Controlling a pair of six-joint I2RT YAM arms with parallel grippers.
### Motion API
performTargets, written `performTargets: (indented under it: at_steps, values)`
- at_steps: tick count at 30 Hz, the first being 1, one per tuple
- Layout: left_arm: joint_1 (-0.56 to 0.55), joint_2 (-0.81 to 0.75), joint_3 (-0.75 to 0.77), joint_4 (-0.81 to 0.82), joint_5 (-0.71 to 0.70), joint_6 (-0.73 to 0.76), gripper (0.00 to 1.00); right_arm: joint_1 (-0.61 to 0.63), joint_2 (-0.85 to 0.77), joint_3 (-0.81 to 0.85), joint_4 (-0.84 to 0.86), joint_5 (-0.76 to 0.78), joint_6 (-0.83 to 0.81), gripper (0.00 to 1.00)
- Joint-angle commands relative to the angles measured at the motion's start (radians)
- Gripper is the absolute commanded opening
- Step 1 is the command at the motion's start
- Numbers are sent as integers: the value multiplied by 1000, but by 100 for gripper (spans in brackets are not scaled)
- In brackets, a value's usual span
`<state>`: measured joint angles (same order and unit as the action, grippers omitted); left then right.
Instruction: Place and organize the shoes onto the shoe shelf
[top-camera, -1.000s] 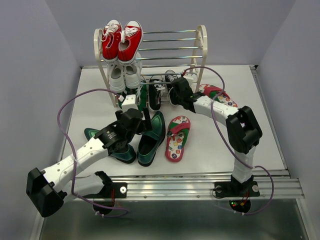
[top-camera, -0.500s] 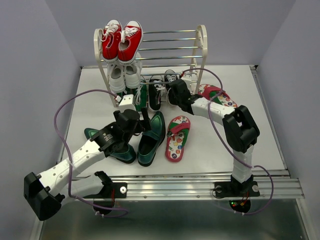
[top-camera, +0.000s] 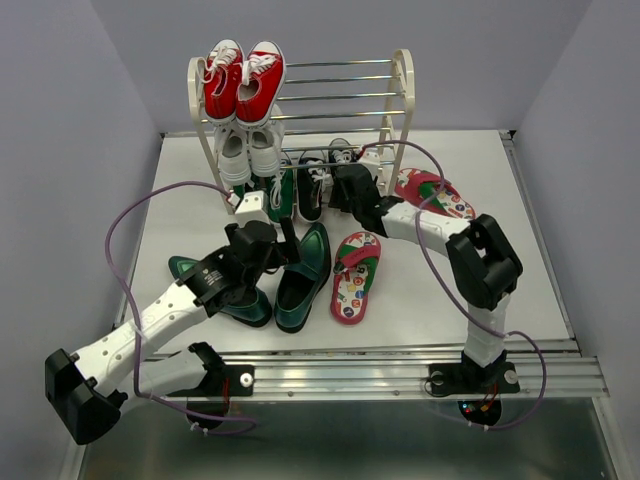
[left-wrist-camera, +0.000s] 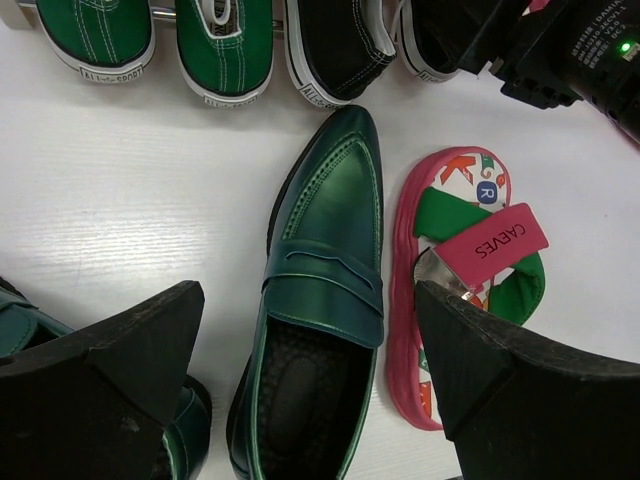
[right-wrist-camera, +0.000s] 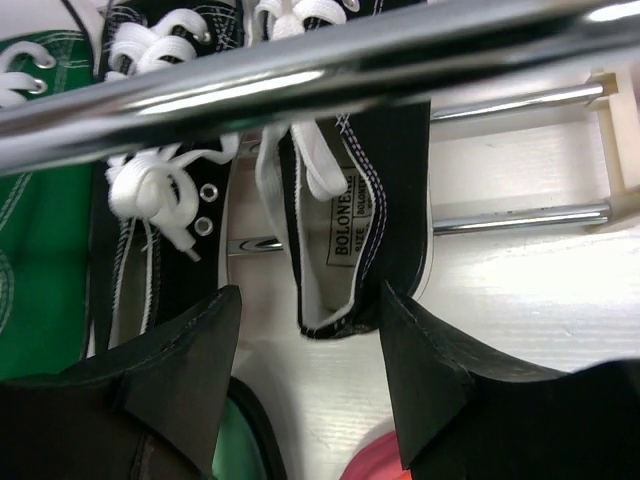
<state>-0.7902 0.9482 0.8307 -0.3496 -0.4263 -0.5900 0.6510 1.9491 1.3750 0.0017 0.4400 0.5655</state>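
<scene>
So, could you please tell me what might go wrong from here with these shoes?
The right gripper stands open around the heel of a black sneaker, under a chrome rod of the shoe shelf. Pulling back could catch the heel and drag the sneaker out, or knock the rod. The left gripper hangs open over a green loafer with a red flip-flop close beside it, so a finger might land on the flip-flop.

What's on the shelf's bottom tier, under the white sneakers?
A pair of green sneakers and, to their right, the black sneakers with white laces, heels toward the arms. The toe of the right black sneaker can be seen behind the upper rods.
</scene>
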Motion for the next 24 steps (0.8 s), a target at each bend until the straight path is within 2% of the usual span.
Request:
performTargets:
  at_steps: [1, 7, 17, 21, 24]
  values:
    - [-1, -31, -7, 4, -6, -7, 99, 39, -101, -25, 64, 49, -15, 63]
    - [-1, -37, -12, 4, -2, -8, 99, 93, -131, -24, 41, 115, -41, 67]
    - [-1, -38, -12, 1, -8, -13, 99, 153, -42, 41, 24, 54, -27, 66]
    - [-1, -42, -15, 1, -12, -14, 99, 162, 14, 84, 24, 25, -29, 59]
    - [-1, -46, -16, 1, -14, -14, 99, 171, 36, 99, 29, 32, -41, 48]
